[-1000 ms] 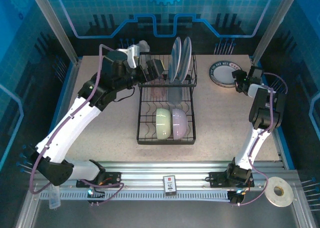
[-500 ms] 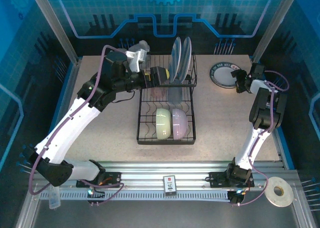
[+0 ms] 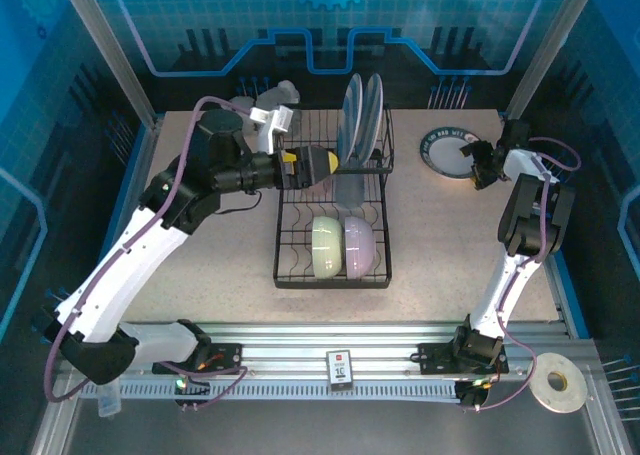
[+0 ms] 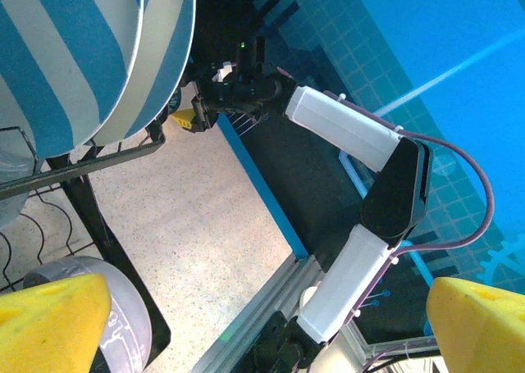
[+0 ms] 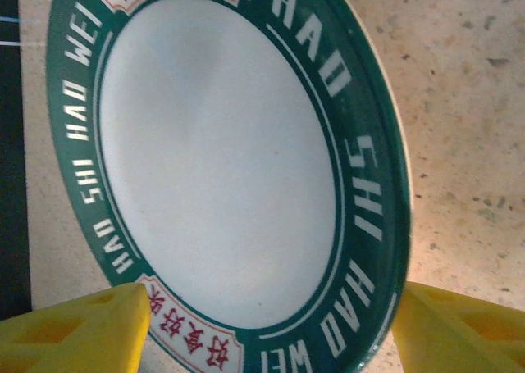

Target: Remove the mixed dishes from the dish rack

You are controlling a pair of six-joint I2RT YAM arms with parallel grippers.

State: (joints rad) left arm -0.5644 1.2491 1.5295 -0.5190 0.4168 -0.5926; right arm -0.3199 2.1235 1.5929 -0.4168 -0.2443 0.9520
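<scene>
The left end effector is shown from above, held over the far left part of the dish rack, just beside two striped plates that are stood on edge in the raised far tier. Its jaws are spread wide and nothing is gripped. The black wire rack is set at the middle of the speckled desk. In its near section a pale green bowl and a lavender bowl are stood side by side, touching. Under the raised tier a pink tumbler and a blue-grey tumbler are made out through the wires. At the far right of the desk, well apart from the rack, a green-rimmed plate is laid flat; the right end effector is placed at its right edge. A roll of tape is seen on the metal frame at the near right.

In the left wrist view, the left pads, both yellow, are seen far apart at the bottom corners, with nothing between them. The striped plates are framed at upper left above the rack's wires, and the right arm is seen beyond, across the desk.

In the right wrist view, the plate's white centre and lettered green band are shown close up. The right pads are parted, one at each side of the plate's near rim; the plate is not clamped.
</scene>
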